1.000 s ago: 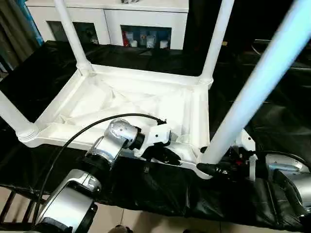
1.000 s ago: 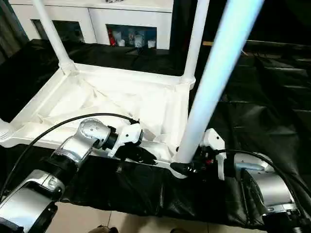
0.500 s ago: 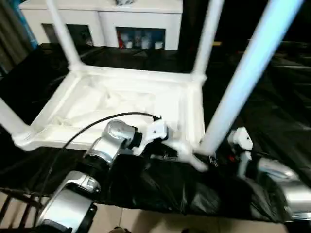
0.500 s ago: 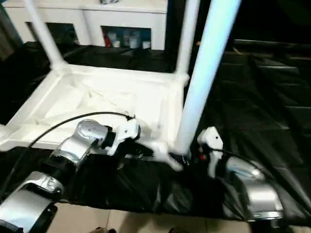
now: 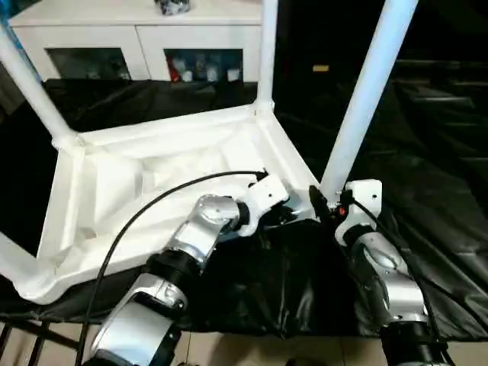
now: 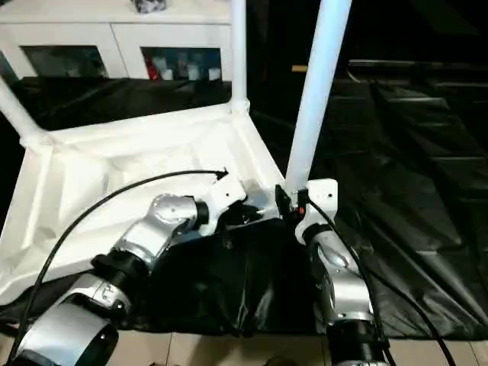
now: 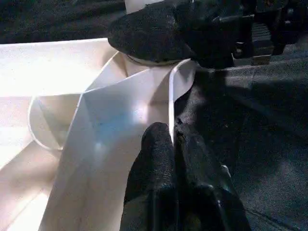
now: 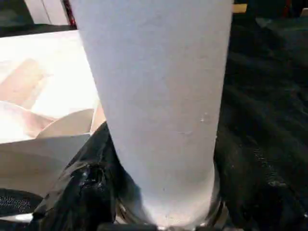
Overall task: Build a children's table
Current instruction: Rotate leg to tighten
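The children's table lies upside down on the black cloth, its ribbed white top [image 5: 152, 175] facing up and its legs standing in the corner sockets. My right gripper [image 5: 319, 200] is shut round the base of the near right leg [image 5: 366, 99], which shows close up in the right wrist view as the leg [image 8: 159, 96] with a black finger [image 8: 86, 183] beside it. My left gripper [image 5: 288, 216] sits just left of that corner. Its fingers [image 7: 159, 159] are shut on the thin rim [image 7: 171, 101] of the top.
A white cabinet with glass doors [image 5: 137, 53] stands behind the work surface. Black cloth [image 5: 427, 191] stretches to the right. Other legs rise at the far corner [image 5: 267, 53], the left [image 5: 30, 84] and the near left [image 5: 11, 259]. Floor [image 5: 229, 351] shows below the front edge.
The table top has swung round on the cloth, its near right corner moving away from me. Both grippers kept their hold. My right forearm now points forward. The view has also shifted.
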`<state>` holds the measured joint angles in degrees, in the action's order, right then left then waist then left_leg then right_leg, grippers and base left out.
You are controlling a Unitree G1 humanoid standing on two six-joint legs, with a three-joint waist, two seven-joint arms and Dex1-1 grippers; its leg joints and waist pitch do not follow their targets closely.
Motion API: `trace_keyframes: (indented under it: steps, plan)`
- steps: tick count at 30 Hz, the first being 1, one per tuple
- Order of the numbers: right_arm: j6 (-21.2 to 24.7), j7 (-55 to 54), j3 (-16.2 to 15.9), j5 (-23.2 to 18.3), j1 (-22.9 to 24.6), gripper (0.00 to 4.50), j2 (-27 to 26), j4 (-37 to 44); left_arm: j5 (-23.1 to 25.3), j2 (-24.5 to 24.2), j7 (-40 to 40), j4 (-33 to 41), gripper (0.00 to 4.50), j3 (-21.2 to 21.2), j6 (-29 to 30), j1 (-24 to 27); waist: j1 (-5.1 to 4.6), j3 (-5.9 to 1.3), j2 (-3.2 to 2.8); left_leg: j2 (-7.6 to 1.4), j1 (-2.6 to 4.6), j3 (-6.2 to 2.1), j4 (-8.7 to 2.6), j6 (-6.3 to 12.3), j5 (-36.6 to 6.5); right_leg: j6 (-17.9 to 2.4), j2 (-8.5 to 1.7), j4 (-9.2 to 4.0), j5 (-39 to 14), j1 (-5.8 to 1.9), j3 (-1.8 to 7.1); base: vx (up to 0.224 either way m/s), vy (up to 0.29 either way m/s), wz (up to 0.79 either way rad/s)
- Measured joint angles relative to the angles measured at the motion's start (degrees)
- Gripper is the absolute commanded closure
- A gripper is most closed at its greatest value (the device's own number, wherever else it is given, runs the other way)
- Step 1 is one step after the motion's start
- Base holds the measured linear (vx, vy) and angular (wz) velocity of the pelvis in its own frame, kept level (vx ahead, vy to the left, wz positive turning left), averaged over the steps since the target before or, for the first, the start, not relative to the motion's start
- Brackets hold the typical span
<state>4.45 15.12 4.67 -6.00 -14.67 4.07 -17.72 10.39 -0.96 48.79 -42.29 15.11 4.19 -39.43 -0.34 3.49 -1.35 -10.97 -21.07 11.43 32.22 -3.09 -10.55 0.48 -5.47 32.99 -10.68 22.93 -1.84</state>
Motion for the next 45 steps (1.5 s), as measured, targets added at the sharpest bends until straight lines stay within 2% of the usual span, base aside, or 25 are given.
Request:
trace_keyframes:
  steps: [4,6,11,13,17,21,30,37,45]
  plan:
    - [-0.41,4.97,-0.18,-0.51,0.07,1.11,2.07,0.31,-0.13,-0.24,2.13,1.01,4.5,0.04,-0.04,0.47,0.51,-0.1,-0.16,-0.04,-0.01,-0.06,-0.1,0.02,0.01,-0.04,0.0,0.03,0.03,0.03,-0.17,0.0,0.0,0.0]
    - [-0.28,12.63,-2.11,-1.28,1.08,0.86,6.27,2.69,-1.91,-1.49,6.14,1.48,4.5,0.32,-0.42,0.84,0.77,-0.2,-0.31,-0.07,0.0,-0.09,-0.19,0.18,0.09,0.07,0.01,0.04,-0.04,-0.01,-0.24,0.0,0.0,0.0]
    - [0.53,24.01,-4.7,-4.16,2.45,0.86,11.31,4.9,-4.05,-4.55,13.84,2.08,4.5,0.69,-1.46,1.24,1.51,-0.36,-0.54,-0.27,-0.01,-0.13,-0.13,0.31,0.17,0.07,0.14,0.17,-0.05,0.03,-0.4,0.0,0.0,0.0]
    - [1.96,30.3,-6.25,-6.28,3.94,0.86,14.74,7.06,-4.56,-6.08,17.94,2.28,4.5,1.24,-2.22,1.31,1.99,-0.37,-0.5,-0.32,0.03,-0.13,0.01,0.31,0.17,0.06,0.14,0.18,-0.04,0.0,-0.4,0.0,0.0,0.0]
    - [4.51,38.05,-7.94,-8.31,5.52,0.86,19.09,10.16,-5.49,-7.97,23.11,2.74,4.5,1.71,-2.79,1.7,2.19,-0.41,-0.36,-0.32,0.03,-0.12,0.26,0.31,0.16,-0.03,0.11,0.21,0.03,0.01,-0.37,0.0,0.0,0.0]
    - [6.39,44.41,-10.13,-9.26,5.82,0.86,22.88,11.49,-6.16,-9.96,27.39,2.91,4.5,2.75,-3.55,1.88,2.34,-0.6,0.1,-0.34,0.03,-0.13,0.45,0.31,0.16,-0.07,0.1,0.39,0.05,0.0,-0.37,0.0,0.0,0.0]
    - [7.53,50.41,-12.86,-9.16,5.52,1.64,25.95,12.09,-6.34,-12.21,32.54,3.04,4.5,3.92,-5.54,1.93,2.83,-0.76,0.78,-0.44,0.06,-0.13,0.9,0.12,0.05,-0.07,0.09,0.92,0.05,-0.01,-0.36,0.0,0.0,0.0]
    - [8.05,51.27,-13.09,-9.24,5.55,2.24,26.19,12.46,-6.45,-12.64,33.83,3.03,4.5,4.1,-5.63,1.93,3.13,-0.75,1.01,-0.49,0.07,-0.13,1.1,0.05,0.01,-0.07,0.09,1.11,0.05,-0.01,-0.36,0.0,0.0,0.0]
    - [9.23,49.77,-12.27,-9.67,7.22,2.41,24.88,14.27,-6.94,-12.57,33.66,3.25,4.5,4.31,-3.3,1.96,3.52,-0.85,1.15,-0.53,0.12,-0.13,1.19,0.04,0.0,-0.07,0.1,1.17,0.05,-0.07,-0.37,0.0,0.0,0.0]
